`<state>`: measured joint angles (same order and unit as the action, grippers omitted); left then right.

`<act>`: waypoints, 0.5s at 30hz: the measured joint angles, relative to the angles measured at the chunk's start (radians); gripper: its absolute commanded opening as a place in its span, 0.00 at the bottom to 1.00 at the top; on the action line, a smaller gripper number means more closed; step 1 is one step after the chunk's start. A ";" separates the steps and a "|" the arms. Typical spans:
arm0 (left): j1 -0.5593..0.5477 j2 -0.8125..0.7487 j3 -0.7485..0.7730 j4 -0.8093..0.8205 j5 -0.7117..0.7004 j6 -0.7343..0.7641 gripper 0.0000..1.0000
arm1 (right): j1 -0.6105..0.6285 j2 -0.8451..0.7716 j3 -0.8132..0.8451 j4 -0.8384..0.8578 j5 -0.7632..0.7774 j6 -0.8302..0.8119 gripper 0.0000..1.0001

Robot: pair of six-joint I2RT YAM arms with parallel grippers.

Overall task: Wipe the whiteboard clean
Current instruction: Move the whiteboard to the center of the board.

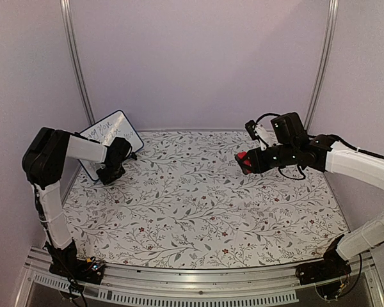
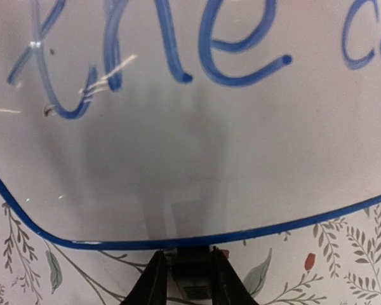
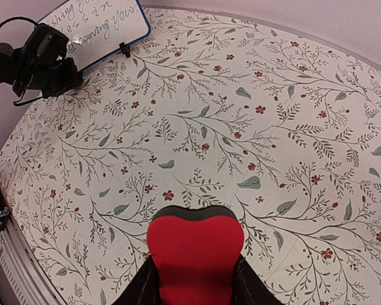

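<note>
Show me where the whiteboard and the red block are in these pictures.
whiteboard [image 1: 115, 128]: top external view, far left, on its white writing face above the arm.
red block [image 3: 195, 251]: right wrist view, bottom centre, on the middle of its red face.

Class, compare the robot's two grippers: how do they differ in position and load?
The left gripper sits low at the bottom edge of the whiteboard; the right gripper hangs above the table. The right gripper clamps a red block; the left gripper's grip is unclear. Both have dark fingers.
</note>
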<state>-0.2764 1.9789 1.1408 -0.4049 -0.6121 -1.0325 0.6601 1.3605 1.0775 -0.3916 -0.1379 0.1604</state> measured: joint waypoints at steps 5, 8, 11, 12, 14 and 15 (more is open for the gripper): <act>0.000 0.002 0.000 0.015 -0.001 0.006 0.00 | 0.000 0.007 0.000 0.001 -0.003 0.000 0.36; 0.003 0.002 -0.002 0.025 0.001 0.002 0.00 | 0.000 0.014 0.000 0.000 -0.003 0.000 0.36; 0.002 0.000 -0.013 0.041 0.002 0.003 0.00 | 0.000 0.021 0.000 0.000 -0.003 0.000 0.36; -0.001 -0.002 -0.019 0.049 0.002 0.003 0.00 | 0.000 0.024 0.000 0.000 -0.003 0.000 0.36; -0.007 -0.008 -0.034 0.066 0.000 0.003 0.00 | 0.000 0.029 0.000 0.000 -0.003 -0.001 0.36; -0.011 -0.012 -0.041 0.074 0.000 0.003 0.00 | 0.000 0.032 0.000 0.000 -0.004 -0.001 0.36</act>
<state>-0.2874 1.9671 1.1000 -0.3313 -0.6125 -1.0294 0.6605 1.3926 1.0775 -0.3912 -0.1417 0.1596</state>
